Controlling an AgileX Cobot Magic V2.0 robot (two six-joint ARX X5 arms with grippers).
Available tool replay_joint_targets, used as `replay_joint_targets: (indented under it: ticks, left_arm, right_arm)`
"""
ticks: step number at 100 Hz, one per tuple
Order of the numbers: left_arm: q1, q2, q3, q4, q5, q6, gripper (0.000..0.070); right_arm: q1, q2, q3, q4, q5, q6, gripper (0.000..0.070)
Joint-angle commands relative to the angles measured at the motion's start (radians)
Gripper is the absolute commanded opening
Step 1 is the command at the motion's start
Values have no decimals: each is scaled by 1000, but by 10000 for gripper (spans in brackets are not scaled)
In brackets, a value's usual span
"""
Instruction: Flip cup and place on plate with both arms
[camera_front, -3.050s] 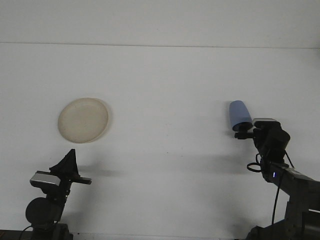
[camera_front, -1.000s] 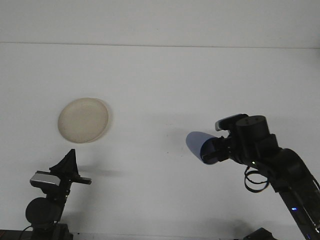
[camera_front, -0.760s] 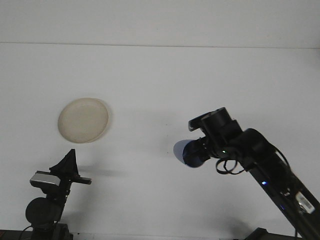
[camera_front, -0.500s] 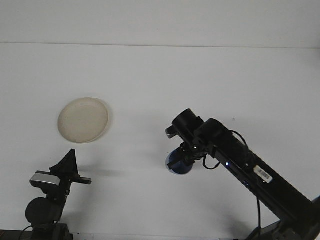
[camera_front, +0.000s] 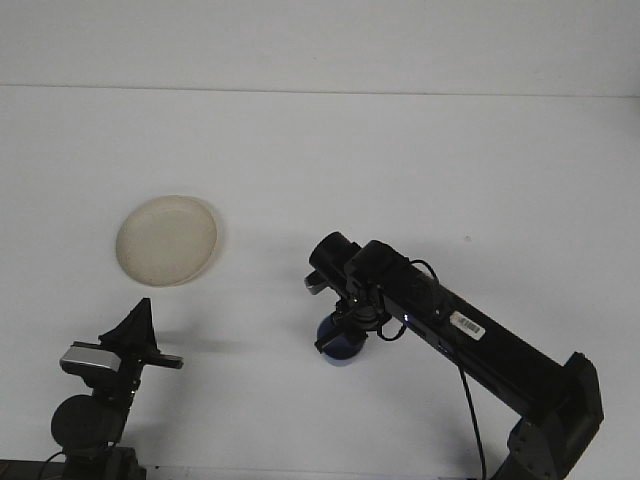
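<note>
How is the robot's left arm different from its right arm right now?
The right arm stretches far out over the middle of the white table; the left arm stays tucked back at the near edge. The right gripper points down and holds the blue cup; the left gripper holds nothing and stands short of the cream plate. Both arms are black.

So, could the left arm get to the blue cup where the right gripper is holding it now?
Probably yes: bare table lies between the left gripper and the blue cup, though the right gripper covers the cup's top.
</note>
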Motion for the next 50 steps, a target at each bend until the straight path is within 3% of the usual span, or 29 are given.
replay_joint_targets:
  ticks: [1,16,20,30,34,50]
  left_arm:
    - [-2,-2,-19,13,2,5,11]
    - [-2,-2,-19,13,2,5,12]
    - [-2,-2,-19,13,2,5,11]
    - [-2,-2,-19,13,2,5,11]
    - [-2,-2,-19,13,2,5,11]
    - [-2,-2,-19,13,2,5,11]
  right_arm:
    - [11,32,27,2,-2,-10,157]
    - [11,36,27,1,-1,-10,167]
    - [11,36,27,1,-1,-13,222]
    - [11,35,29,-6,-1,-13,443]
    - [10,34,29,-7,1,-13,488]
    - [9,26,56,-28,1,-23,493]
